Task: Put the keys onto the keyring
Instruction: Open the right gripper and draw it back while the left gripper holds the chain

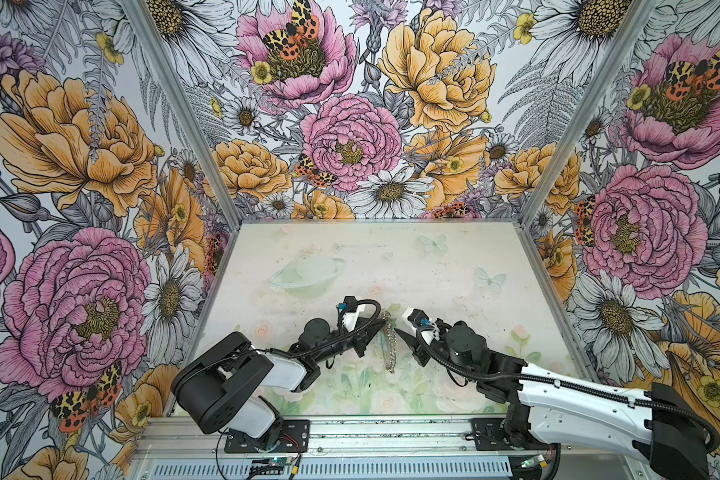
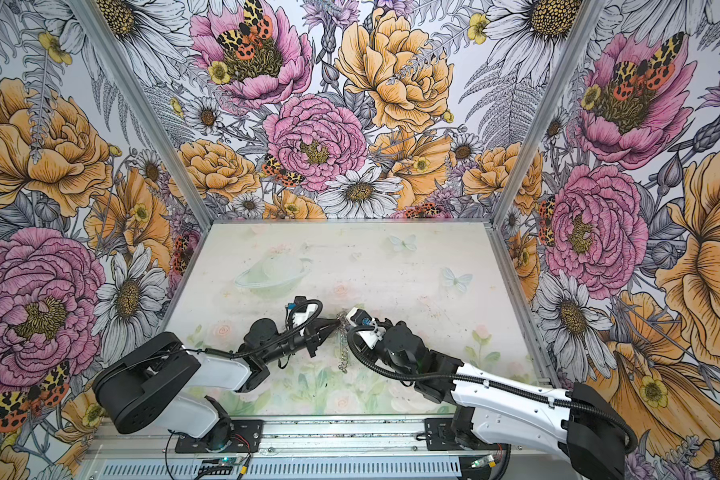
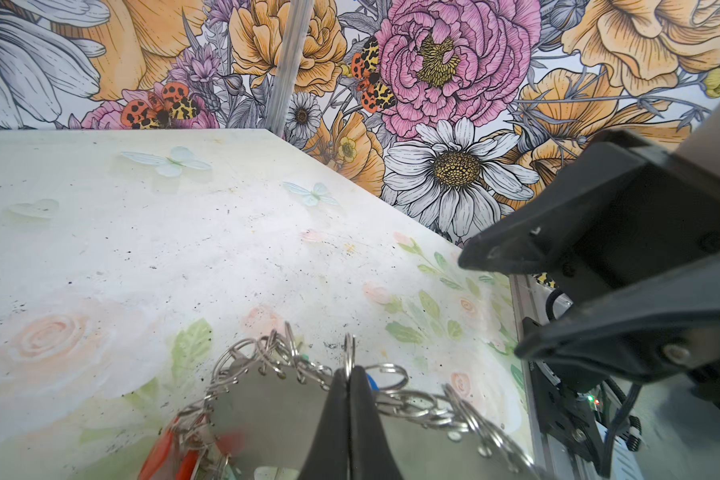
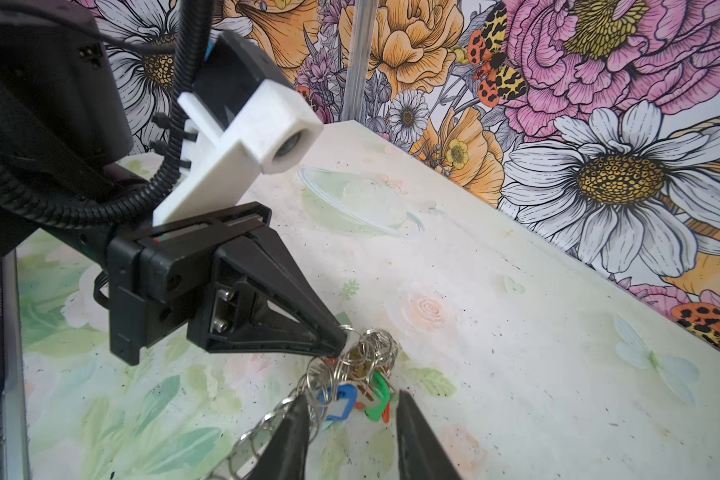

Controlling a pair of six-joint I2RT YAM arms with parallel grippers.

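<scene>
Floral wallpaper (image 1: pixel 350 141) on three walls; pale tabletop (image 1: pixel 433 266) printed with faded roses and butterflies, speckled black. My left gripper (image 3: pixel 348 374): fingers pressed together, pinching one wire loop (image 3: pixel 348 349) on the keyring (image 3: pixel 267 399) rim, front-centre over the table. My right gripper (image 4: pixel 352 397): fingers spread, just short of that keyring, nothing between them yet.

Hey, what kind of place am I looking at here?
Probably a robot test booth, not a home or shop: two black-and-white robot arms are bolted to a silver aluminium rail, and the pale printed tabletop is boxed in by flower-print wall panels on metal posts.
</scene>
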